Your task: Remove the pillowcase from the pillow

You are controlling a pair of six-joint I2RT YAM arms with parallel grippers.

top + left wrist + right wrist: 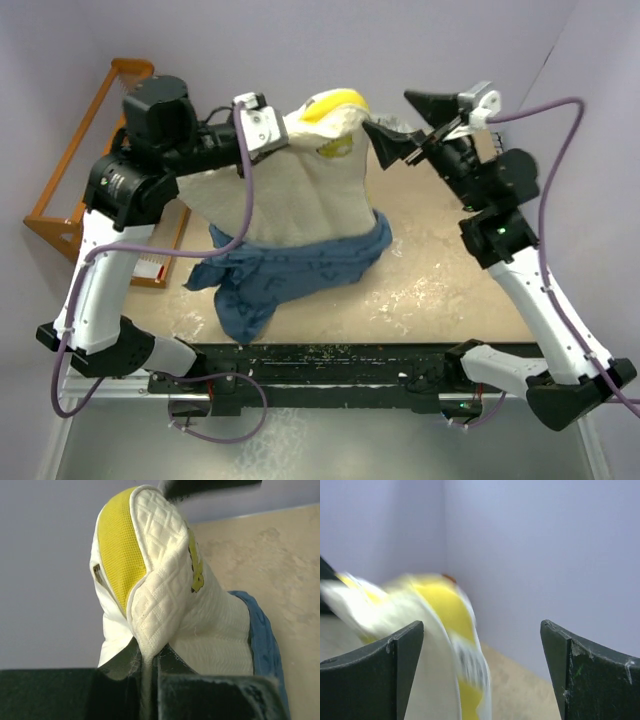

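Note:
The pillow (290, 190) is cream-white and quilted with a yellow edge (340, 102). It hangs lifted at the back of the table. My left gripper (268, 128) is shut on its upper left edge; the left wrist view shows the quilted fabric (165, 580) pinched between the jaws. The slate-blue pillowcase (290, 270) is bunched around the pillow's lower end on the table, and shows in the left wrist view (262, 640). My right gripper (400, 140) is open beside the pillow's top right corner. The right wrist view shows the blurred yellow corner (445, 610) between its jaws, untouched.
A wooden rack (80, 180) stands at the left edge of the table behind my left arm. A small red and white item (150, 268) lies by its foot. The beige tabletop (450, 270) stretches to the right of the pillow. Purple walls close the back and sides.

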